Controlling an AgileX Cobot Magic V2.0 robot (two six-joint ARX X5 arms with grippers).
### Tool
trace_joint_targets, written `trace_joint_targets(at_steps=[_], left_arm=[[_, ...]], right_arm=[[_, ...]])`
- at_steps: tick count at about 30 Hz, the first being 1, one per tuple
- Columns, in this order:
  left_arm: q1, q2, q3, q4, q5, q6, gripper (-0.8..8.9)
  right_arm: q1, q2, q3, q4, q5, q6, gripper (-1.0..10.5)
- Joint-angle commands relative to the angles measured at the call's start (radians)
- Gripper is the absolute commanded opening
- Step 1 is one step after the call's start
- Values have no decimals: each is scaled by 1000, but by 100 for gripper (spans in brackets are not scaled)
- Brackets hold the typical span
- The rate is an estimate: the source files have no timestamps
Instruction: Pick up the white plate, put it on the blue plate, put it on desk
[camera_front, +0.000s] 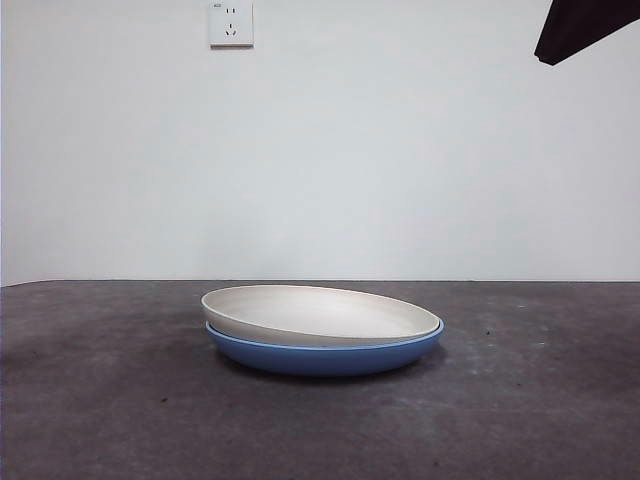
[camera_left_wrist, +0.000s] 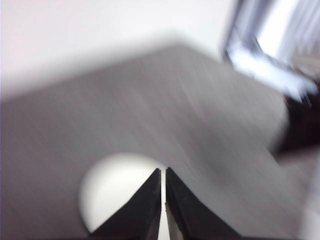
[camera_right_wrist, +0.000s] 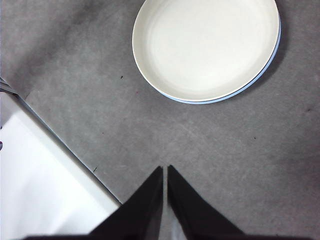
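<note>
On the grey worktop (camera_front: 110, 400) the white plate (camera_front: 320, 313) sits slightly askew in the blue plate (camera_front: 325, 355), while the left gripper (camera_left_wrist: 163, 172) and right gripper (camera_right_wrist: 164, 169) hang above, fingers clenched on nothing.

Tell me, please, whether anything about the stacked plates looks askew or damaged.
The white plate sits slightly tilted and off-centre in the blue plate, higher at one side, with more blue rim showing on the other. No chips or spills are visible; both grippers are clear of the plates.

Plain white wall (camera_front: 400, 150) behind, white power socket (camera_front: 231, 24) high up; even, soft light.
</note>
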Motion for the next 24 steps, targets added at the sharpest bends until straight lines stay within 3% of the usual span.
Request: trace_joint_targets(at_steps=[1,4,10,14,17,24], left_arm=[[78,-63,-17,156,1,24,14],[167,-160,-85,281,-40,35,14],[264,-364,-325,438,-367,29,14],[279,-461,-470,458,-497,26,14],[281,-519,-570,459,-541,26,14],[281,-642,-777,457,-541,-5,15]], right_arm=[[6,9,17,6,-3,-10,8],[6,9,17,6,-3,-10,8],[6,9,17,6,-3,-10,8],[6,9,17,6,-3,-10,8],[6,9,17,6,-3,-10,8],[6,9,17,6,-3,-10,8]])
